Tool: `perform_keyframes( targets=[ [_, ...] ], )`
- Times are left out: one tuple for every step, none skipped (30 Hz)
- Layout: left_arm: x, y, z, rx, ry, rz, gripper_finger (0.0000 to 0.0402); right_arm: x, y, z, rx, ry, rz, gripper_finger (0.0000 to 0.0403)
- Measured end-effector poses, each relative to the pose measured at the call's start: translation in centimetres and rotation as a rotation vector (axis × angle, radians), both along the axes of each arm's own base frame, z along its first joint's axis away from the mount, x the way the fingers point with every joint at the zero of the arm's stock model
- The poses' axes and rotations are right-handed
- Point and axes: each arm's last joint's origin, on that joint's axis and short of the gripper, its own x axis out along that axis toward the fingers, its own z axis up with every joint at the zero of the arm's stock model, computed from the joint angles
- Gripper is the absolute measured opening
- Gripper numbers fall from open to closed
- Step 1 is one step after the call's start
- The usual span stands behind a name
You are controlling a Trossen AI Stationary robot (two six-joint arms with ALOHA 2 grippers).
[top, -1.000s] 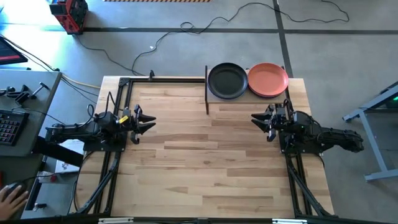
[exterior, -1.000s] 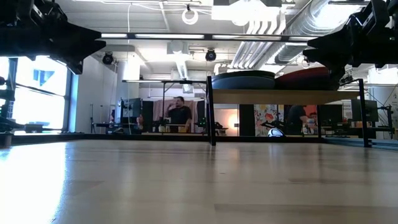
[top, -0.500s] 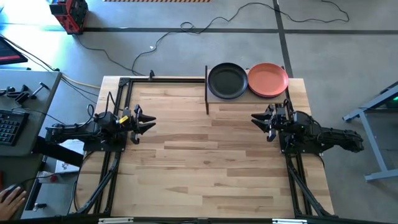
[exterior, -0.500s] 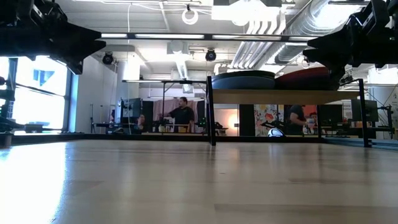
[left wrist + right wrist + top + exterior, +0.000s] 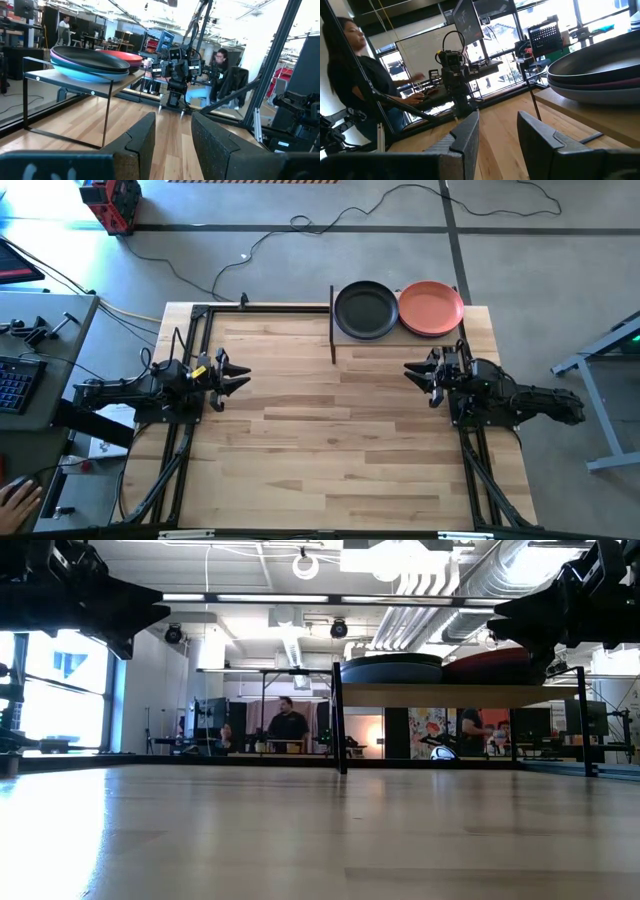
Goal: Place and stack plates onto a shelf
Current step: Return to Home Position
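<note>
Two stacks of plates rest on the shelf [image 5: 345, 340] at the table's far edge. The left stack is topped by a dark plate [image 5: 366, 310], the right by an orange plate [image 5: 431, 307]. In the left wrist view the dark top plate [image 5: 95, 59] lies on a purple and a pale blue plate [image 5: 85, 74], with the orange stack [image 5: 125, 55] behind. My left gripper [image 5: 236, 376] hovers open near the table's left edge. My right gripper [image 5: 418, 372] hovers open near the right edge, in front of the shelf. Both hold nothing.
Dark metal frame rails [image 5: 190, 350] run along the table's left, far and right edges. The shelf's dark posts [image 5: 338, 720] stand on the far part of the table. A person's hand [image 5: 15, 498] shows at a side desk left of the table. People are in the room behind.
</note>
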Motion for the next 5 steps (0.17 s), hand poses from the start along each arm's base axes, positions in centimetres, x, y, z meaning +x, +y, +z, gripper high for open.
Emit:
perform_keyframes(
  targets=[
    [0.0,0.0,0.0,0.0,0.0,0.0,0.0115,0.0,0.0,0.0,0.0,0.0,0.0,0.0117],
    [0.0,0.0,0.0,0.0,0.0,0.0,0.0115,0.0,0.0,0.0,0.0,0.0,0.0,0.0117],
    [0.0,0.0,0.0,0.0,0.0,0.0,0.0115,0.0,0.0,0.0,0.0,0.0,0.0,0.0117],
    [0.0,0.0,0.0,0.0,0.0,0.0,0.0115,0.0,0.0,0.0,0.0,0.0,0.0,0.0117],
    [0.0,0.0,0.0,0.0,0.0,0.0,0.0115,0.0,0.0,0.0,0.0,0.0,0.0,0.0117]
  ],
)
